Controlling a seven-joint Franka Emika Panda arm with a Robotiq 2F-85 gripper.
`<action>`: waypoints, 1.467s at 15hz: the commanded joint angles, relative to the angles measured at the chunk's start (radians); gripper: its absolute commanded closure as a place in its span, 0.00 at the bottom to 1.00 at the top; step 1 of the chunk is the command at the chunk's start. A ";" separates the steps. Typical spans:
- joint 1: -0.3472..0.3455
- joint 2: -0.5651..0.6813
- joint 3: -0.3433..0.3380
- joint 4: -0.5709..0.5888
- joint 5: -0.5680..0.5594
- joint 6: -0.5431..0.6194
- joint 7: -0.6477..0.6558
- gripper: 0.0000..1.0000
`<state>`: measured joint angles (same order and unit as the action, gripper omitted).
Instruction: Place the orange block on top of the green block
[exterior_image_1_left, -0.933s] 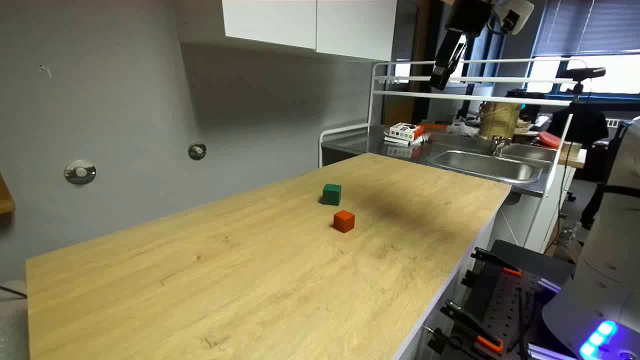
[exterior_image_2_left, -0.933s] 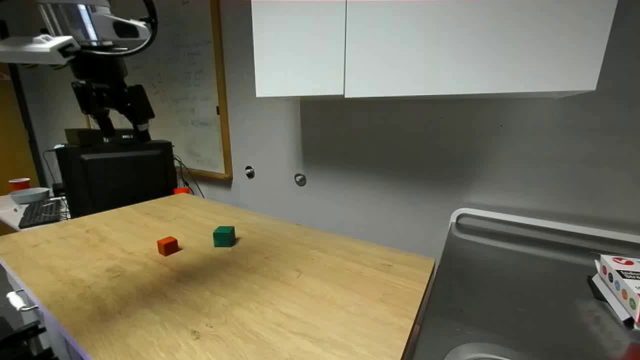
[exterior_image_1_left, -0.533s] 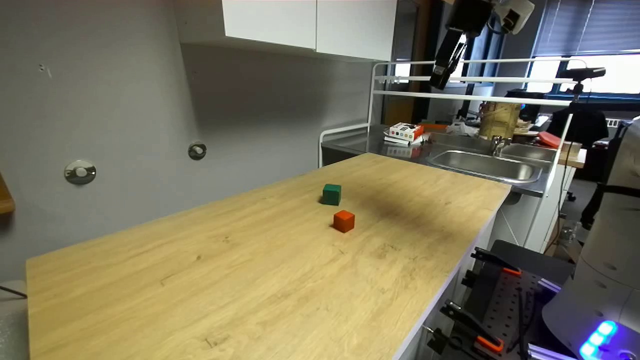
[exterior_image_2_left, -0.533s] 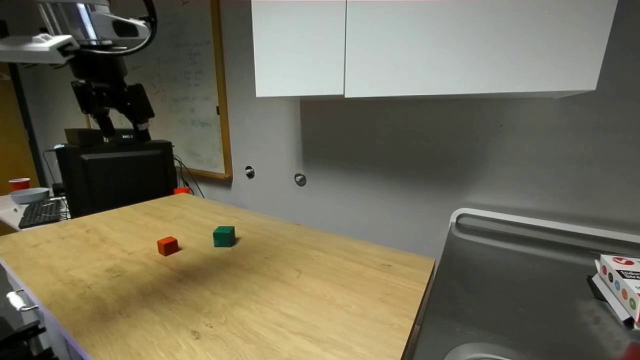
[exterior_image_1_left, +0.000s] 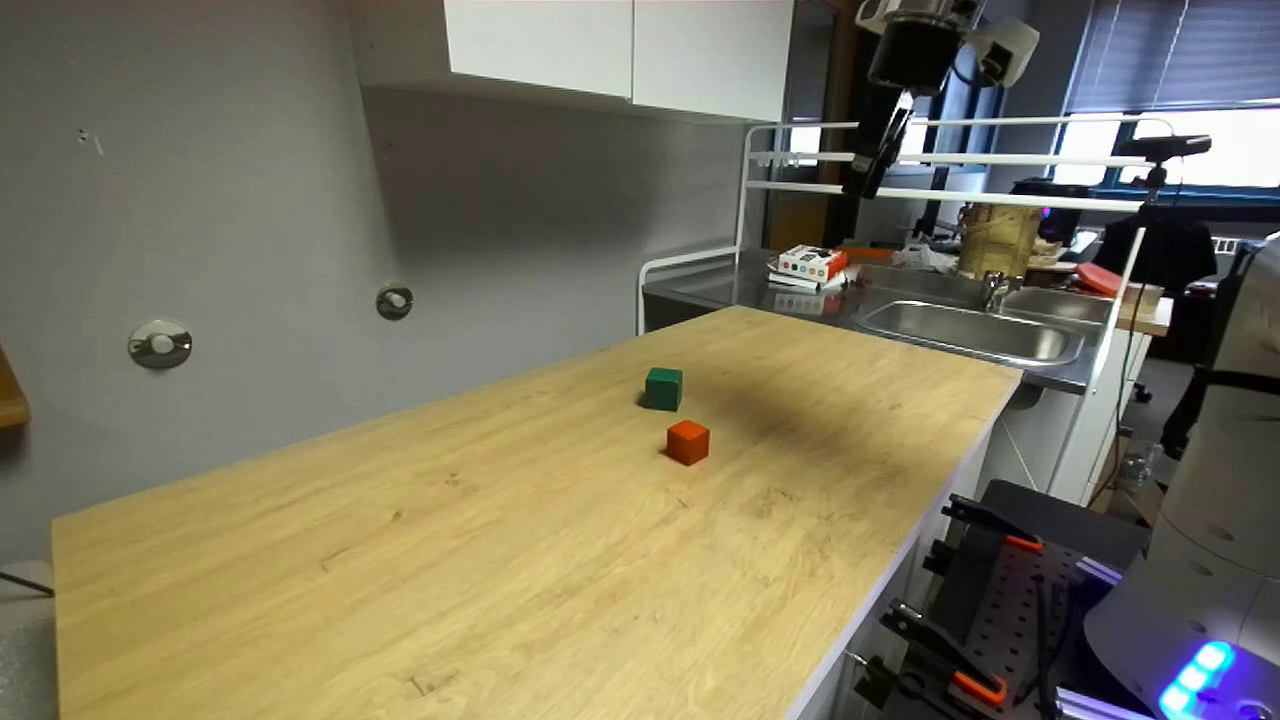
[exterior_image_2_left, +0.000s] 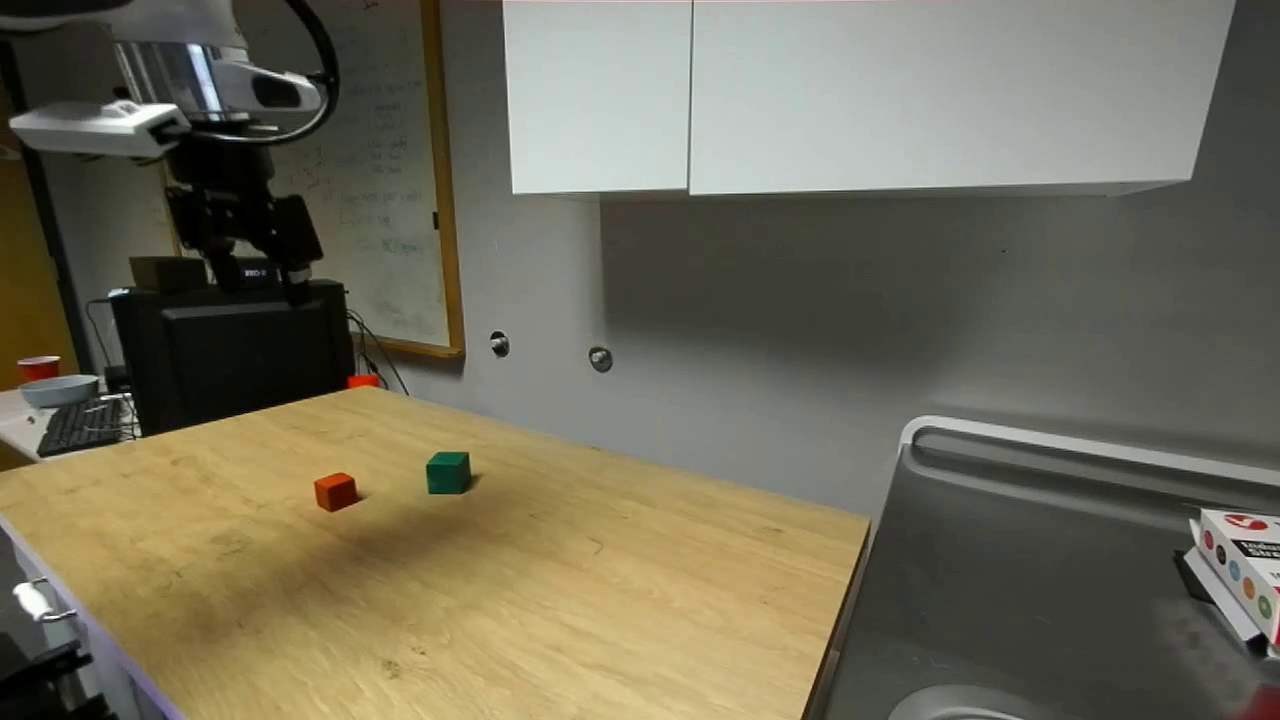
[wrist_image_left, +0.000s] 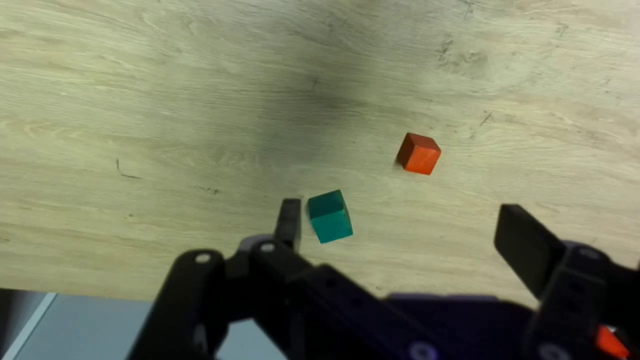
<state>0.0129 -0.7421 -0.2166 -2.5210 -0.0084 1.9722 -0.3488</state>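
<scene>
The orange block (exterior_image_1_left: 688, 442) sits flat on the wooden table; it also shows in an exterior view (exterior_image_2_left: 336, 492) and in the wrist view (wrist_image_left: 421, 154). The green block (exterior_image_1_left: 663, 389) sits a short way from it, apart, and also shows in an exterior view (exterior_image_2_left: 448, 473) and in the wrist view (wrist_image_left: 330, 217). My gripper (exterior_image_2_left: 262, 287) is open and empty, high above the table; it also shows in an exterior view (exterior_image_1_left: 862, 188). In the wrist view the fingertips (wrist_image_left: 400, 207) are wide apart, with the green block appearing near the left finger and the orange block farther up.
The wooden table (exterior_image_1_left: 450, 560) runs along a grey wall. White cabinets (exterior_image_2_left: 850, 95) hang above it. A metal sink (exterior_image_1_left: 965, 330) and a small box (exterior_image_1_left: 812, 263) stand beyond the table's end. A black monitor (exterior_image_2_left: 250, 360) stands behind it.
My gripper has moved lower, shifting left in an exterior view and right in an exterior view, and its tilt has changed a little. It stays open. Both blocks have not moved.
</scene>
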 joint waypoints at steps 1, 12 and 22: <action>0.046 0.198 0.030 0.048 0.056 0.065 0.020 0.00; 0.088 0.824 0.169 0.291 0.256 0.138 -0.021 0.00; -0.010 1.123 0.256 0.508 0.320 0.130 0.031 0.00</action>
<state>0.0405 0.3235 0.0107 -2.0819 0.2978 2.1387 -0.3441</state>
